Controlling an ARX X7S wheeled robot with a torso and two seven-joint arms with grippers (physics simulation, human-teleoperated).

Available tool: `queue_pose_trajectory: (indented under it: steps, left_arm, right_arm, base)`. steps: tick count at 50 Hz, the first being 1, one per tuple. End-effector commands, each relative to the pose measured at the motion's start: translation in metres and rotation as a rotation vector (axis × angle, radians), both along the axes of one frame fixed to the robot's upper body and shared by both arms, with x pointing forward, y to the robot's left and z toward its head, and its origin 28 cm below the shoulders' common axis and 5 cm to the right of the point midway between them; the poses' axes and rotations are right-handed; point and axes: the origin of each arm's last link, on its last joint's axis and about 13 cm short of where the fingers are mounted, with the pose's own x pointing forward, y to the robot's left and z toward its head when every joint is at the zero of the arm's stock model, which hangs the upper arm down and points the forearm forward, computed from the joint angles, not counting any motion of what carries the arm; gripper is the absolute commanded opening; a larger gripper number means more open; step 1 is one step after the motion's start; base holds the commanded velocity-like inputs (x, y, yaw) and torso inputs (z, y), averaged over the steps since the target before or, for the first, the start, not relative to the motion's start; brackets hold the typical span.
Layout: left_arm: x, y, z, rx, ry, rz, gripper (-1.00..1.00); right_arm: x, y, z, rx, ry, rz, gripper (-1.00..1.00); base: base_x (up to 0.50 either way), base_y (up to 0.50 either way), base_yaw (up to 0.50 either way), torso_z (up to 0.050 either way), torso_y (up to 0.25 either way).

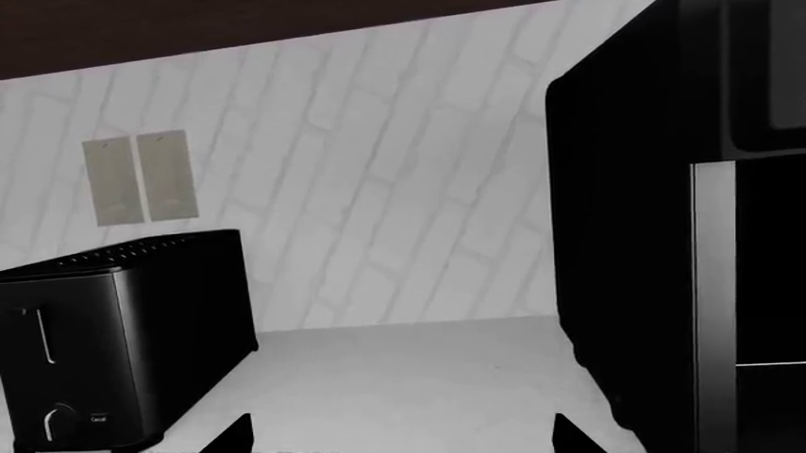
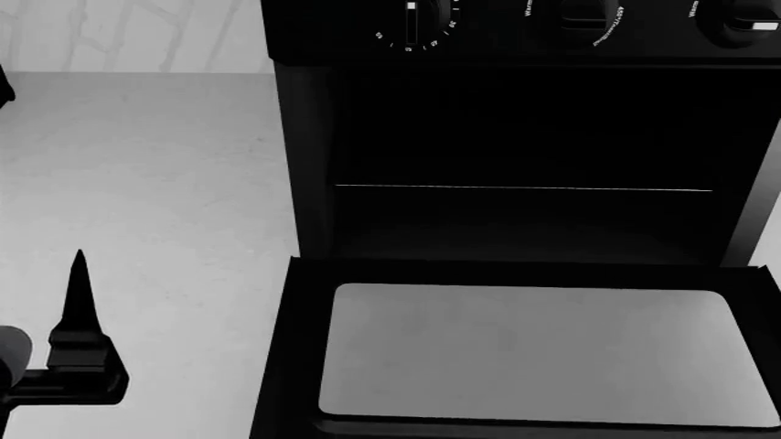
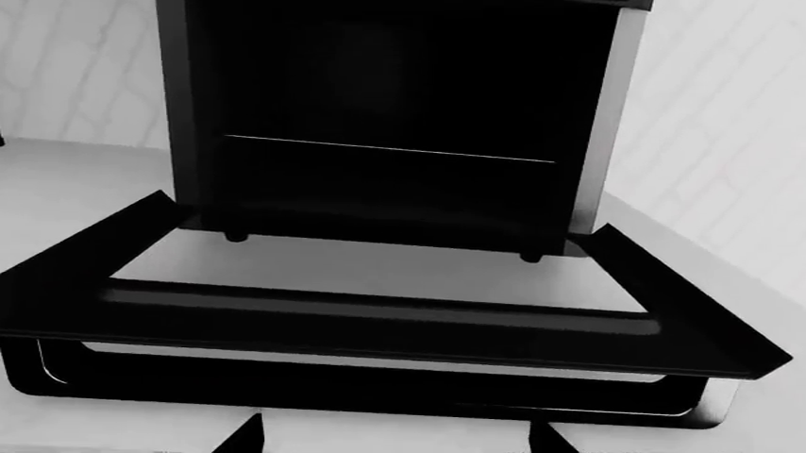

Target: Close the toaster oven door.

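Head view: toaster oven door (image 2: 525, 352) lies flat, handle edge nearest.

Pale grey bench (image 2: 146, 183), smooth and matte, running back to a white brick-patterned wall (image 1: 377, 170). On it, at 1 o'clock in the head view, the black toaster oven (image 2: 525, 137), standing on small dark feet seen in the right wrist view. Folded flat out toward 5 o'clock, the toaster oven door (image 2: 537, 357), held just above the surface, glass pane up. Well apart, off toward 9 o'clock, a black slot toaster (image 1: 120, 340), upright against the wall.
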Motion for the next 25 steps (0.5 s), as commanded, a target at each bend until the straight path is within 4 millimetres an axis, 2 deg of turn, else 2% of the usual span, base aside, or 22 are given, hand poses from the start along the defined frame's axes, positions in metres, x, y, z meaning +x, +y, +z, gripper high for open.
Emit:
queue_pose_trajectory:
  steps: [1, 25]
  left_arm:
    - [0.0017, 0.0005, -0.0031, -0.001, 0.004, -0.004, 1.0]
    - [0.0024, -0.0002, -0.0056, -0.002, 0.01, -0.005, 1.0]
  right_arm:
    - [0.0082, 0.0003, -0.0042, -0.007, 0.015, 0.007, 1.0]
    - [0.0181, -0.0018, -0.0106, -0.014, 0.037, 0.01, 1.0]
  base:
    - [0.0, 0.0, 0.0, 0.0, 0.0]
    - [0.0, 0.0, 0.0, 0.0, 0.0]
